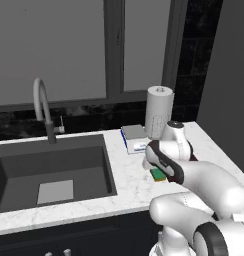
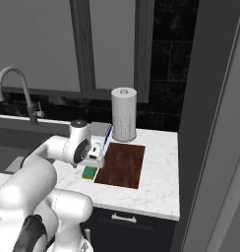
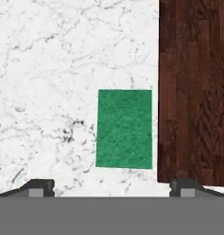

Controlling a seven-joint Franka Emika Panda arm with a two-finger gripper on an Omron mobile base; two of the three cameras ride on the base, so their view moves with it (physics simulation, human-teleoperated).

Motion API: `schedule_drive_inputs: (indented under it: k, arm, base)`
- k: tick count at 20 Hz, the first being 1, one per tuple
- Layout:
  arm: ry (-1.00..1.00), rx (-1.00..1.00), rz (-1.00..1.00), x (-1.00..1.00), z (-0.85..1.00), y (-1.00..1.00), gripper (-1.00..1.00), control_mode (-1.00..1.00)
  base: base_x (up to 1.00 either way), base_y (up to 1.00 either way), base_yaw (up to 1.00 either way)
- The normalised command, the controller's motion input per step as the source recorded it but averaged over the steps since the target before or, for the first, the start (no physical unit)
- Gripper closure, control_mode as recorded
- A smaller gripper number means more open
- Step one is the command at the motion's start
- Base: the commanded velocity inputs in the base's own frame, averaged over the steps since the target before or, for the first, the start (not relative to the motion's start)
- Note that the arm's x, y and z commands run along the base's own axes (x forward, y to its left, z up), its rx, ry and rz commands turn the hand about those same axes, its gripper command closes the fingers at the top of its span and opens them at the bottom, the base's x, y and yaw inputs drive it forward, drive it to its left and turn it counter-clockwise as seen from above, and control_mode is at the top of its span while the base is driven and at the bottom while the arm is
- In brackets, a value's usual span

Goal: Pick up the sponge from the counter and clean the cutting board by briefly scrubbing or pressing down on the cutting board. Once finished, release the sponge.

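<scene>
Poised above the counter (image 3: 49, 69), the gripper (image 3: 111, 186) has its two dark fingertips (image 3: 38, 187) spread wide apart, with nothing between them. Looking straight down from the hand, the sponge (image 3: 124, 129) lies green side up on the white marble, framed between the two tips but clearly below them and untouched. Its long edge runs parallel to the near edge of the cutting board (image 3: 194, 92), just beside it, with a thin strip of marble between the two.

From the right base camera, the sponge (image 2: 89, 172) sits at the board's (image 2: 123, 165) left front corner, under the hand (image 2: 94, 156). A paper towel roll (image 2: 124, 113) stands upright behind the board, and a white-and-blue flat scale (image 1: 135, 138) lies next to it. Faint markings on the roll are too small to read. A dark sink (image 1: 49, 170) with a curved faucet (image 1: 43, 107) lies further left.
</scene>
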Motion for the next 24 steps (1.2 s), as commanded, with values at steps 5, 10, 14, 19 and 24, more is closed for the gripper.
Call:
schedule_drive_inputs:
  k: [5,10,14,19,24]
  arm:
    - [0.08,0.00,0.00,0.35,-0.37,0.00,-1.00,-1.00]
    - [0.05,0.00,0.00,0.06,-0.20,-0.02,-1.00,-1.00]
    - [0.01,0.00,0.00,0.02,-0.19,-0.01,-1.00,-1.00]
    - [0.00,0.00,0.00,0.00,-0.27,0.00,-1.00,-1.00]
    - [0.00,0.00,0.00,0.00,-0.33,0.00,-1.00,-1.00]
  base:
    - [0.00,0.00,0.00]
    - [0.00,0.00,0.00]
    - [0.00,0.00,0.00]
    - [0.00,0.00,0.00]
    - [0.00,0.00,0.00]
